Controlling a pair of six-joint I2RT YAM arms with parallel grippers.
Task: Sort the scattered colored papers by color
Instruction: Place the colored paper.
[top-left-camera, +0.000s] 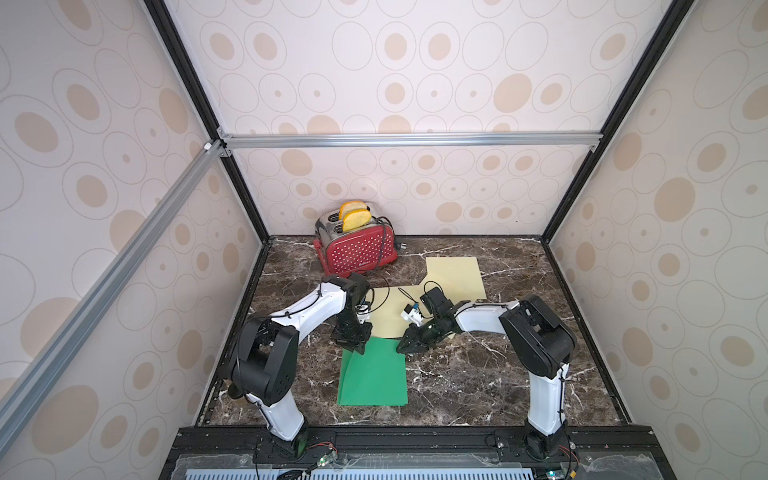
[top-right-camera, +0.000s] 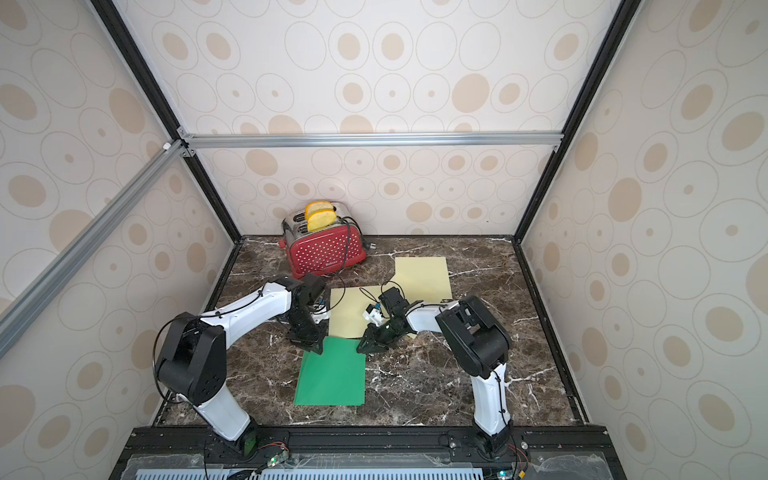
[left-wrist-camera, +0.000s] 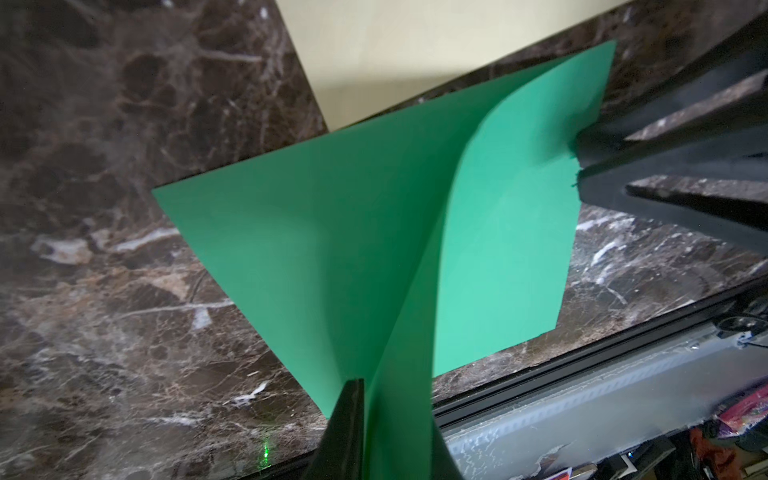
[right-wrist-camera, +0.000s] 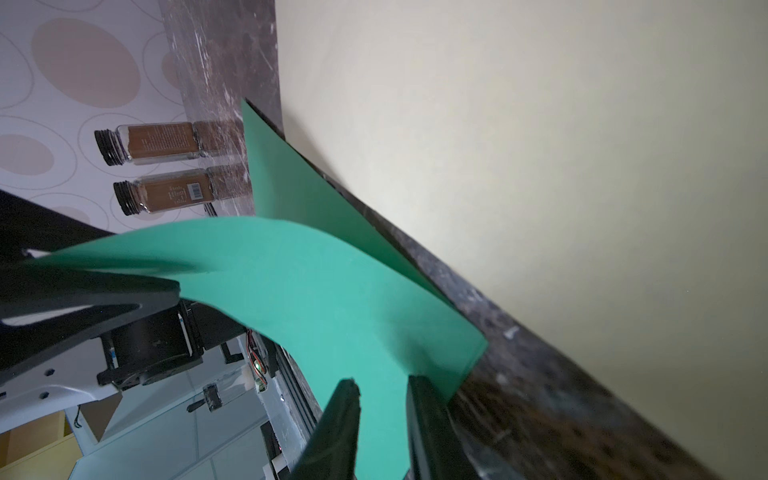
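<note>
We are counting two green sheets (top-left-camera: 374, 378) and three cream sheets (top-left-camera: 455, 274) before one toaster (top-left-camera: 359, 251). The right gripper (top-left-camera: 401, 348) is pinching one green sheet (left-wrist-camera: 511, 216); the left gripper (top-left-camera: 358, 350) has a green sheet between its fingers.

The dark marble tabletop (top-left-camera: 478, 374) spans the booth floor; at 11 o'clock, by the back wall, a red toaster (top-left-camera: 357, 251) stands on it. At 1 o'clock a cream sheet (top-left-camera: 455, 274) lies flat; two more cream sheets lie near the centre, corners overlapping (which is uppermost I cannot tell). Toward 7 o'clock the lower green sheet (left-wrist-camera: 291, 249) lies flat; the upper green sheet (left-wrist-camera: 507, 208) rests on it, far edge curled upward. A spice jar (right-wrist-camera: 158, 143) and a second spice jar (right-wrist-camera: 166, 195) stand at the table's wall edge.
</note>
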